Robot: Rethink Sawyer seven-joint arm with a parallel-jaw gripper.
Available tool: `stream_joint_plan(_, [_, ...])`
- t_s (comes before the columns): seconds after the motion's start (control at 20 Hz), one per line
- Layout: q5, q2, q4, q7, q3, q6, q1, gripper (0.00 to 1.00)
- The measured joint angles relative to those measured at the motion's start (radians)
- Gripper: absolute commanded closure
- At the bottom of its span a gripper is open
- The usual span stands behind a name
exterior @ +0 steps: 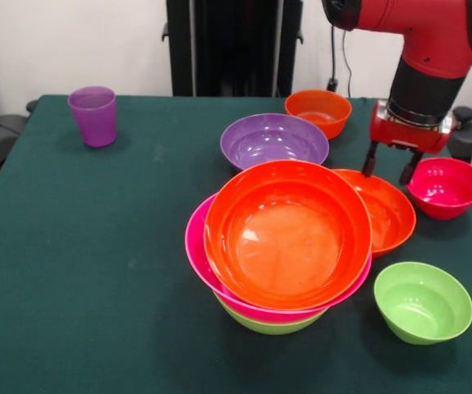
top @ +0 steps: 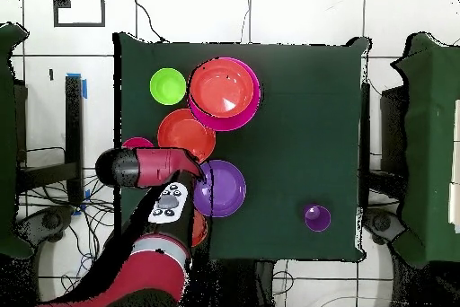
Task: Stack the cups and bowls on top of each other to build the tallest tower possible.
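Observation:
The tower stands near the front of the table: a wide orange bowl (exterior: 287, 234) (top: 222, 92) in a hot pink bowl (exterior: 194, 246) (top: 247, 110), with a lime green bowl (exterior: 268, 326) lowest. My gripper (exterior: 390, 168) hangs open and empty at the right. It is above the gap between a medium orange bowl (exterior: 383, 209) (top: 184, 133) and a small red-pink bowl (exterior: 446, 186) (top: 135, 144). A purple cup (exterior: 93, 115) (top: 316, 217) stands alone at the far left. In the overhead view the arm hides the gripper.
A purple bowl (exterior: 274, 141) (top: 223, 187) and a small orange bowl (exterior: 318, 111) (top: 199, 229) sit behind the tower. At the front right is a small lime green bowl (exterior: 423, 301) (top: 167, 85). All stand on a green-covered table (exterior: 96, 246) (top: 305, 97).

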Motion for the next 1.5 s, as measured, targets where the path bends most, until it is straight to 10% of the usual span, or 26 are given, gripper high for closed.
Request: stream_joint_plan(1.5, [0.000,-0.022,0.000,0.000,0.044,0.000,0.003,0.00])
